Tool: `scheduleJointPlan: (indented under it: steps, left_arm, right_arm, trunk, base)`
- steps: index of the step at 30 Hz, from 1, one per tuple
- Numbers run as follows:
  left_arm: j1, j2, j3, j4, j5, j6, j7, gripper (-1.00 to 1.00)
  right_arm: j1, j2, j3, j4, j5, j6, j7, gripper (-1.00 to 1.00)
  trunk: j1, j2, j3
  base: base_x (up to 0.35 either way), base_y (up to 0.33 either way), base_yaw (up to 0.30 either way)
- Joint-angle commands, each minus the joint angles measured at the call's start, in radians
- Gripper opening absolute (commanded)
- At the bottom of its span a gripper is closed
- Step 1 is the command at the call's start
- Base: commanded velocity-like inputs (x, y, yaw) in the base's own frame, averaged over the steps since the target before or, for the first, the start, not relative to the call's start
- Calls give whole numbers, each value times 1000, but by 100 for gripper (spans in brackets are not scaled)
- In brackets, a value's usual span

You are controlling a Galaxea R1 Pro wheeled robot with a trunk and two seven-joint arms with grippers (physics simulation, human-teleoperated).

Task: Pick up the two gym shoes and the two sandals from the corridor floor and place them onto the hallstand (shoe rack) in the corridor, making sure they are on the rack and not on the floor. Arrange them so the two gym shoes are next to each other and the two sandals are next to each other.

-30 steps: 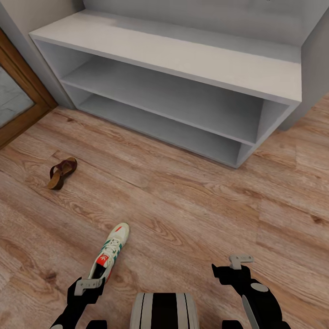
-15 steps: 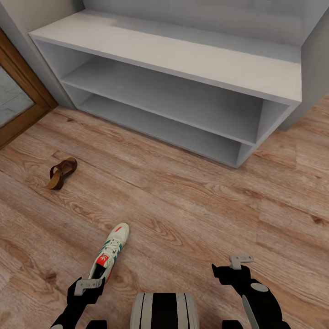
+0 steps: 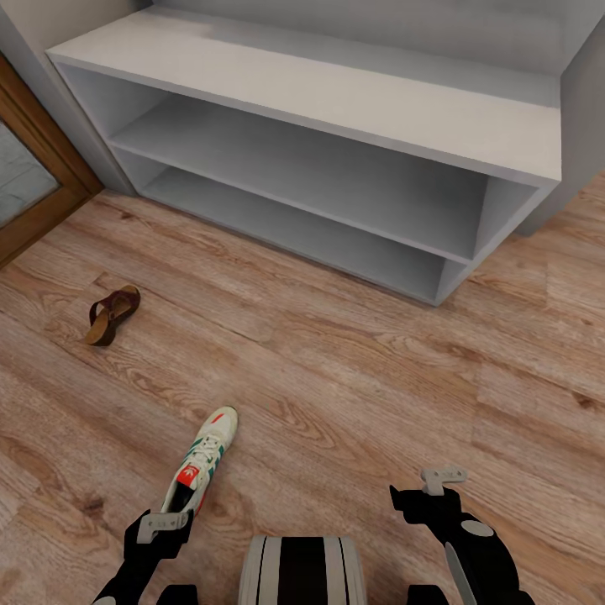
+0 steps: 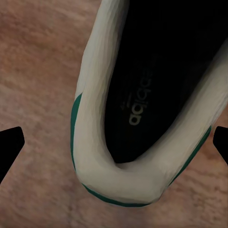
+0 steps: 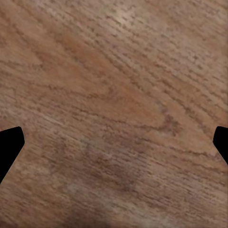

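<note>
Head view: wood-plank corridor floor (image 3: 353, 370) fronts the white hallstand (image 3: 336, 105).

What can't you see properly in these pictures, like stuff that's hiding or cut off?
- The gym shoe: in the head view its heel is hidden behind the left gripper.
- The same shoe in the left wrist view: its toe is cut off by the picture edge.
- The sandal: too small in the head view to make out its weave.
- The hallstand: its back corners are in shadow.
- The right gripper: its arm is cut off at the bottom edge.
</note>
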State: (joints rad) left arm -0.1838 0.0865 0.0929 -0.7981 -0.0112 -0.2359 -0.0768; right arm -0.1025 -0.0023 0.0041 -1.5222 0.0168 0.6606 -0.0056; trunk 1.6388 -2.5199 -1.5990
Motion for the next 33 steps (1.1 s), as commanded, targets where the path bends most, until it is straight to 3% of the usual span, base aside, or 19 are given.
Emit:
scheduleJointPlan:
  steps: [1, 10, 18, 33]
  left_arm:
    - [0, -1, 4, 0, -1, -3, -8, 100]
    - [0, -1, 4, 0, -1, -3, -8, 100]
    - [0, -1, 5, 0, -1, -3, -8, 100]
    - [0, -1, 5, 2, -1, -3, -8, 100]
  right_arm:
    - [0, 0, 0, -1, 2, 5, -1, 100]
    - [0, 0, 0, -1, 2, 5, -1, 100]
    - [0, 0, 0, -1, 2, 5, -1, 100]
    - [0, 0, 0, -2, 2, 5, -1, 100]
  trunk:
    - [0, 0, 0]
    - [0, 0, 0]
    - [0, 0, -2]
    - [0, 0, -3]
  base:
    - [0, 0, 0]
    - [0, 0, -14]
    - [0, 0, -202]
    - [0, 0, -12]
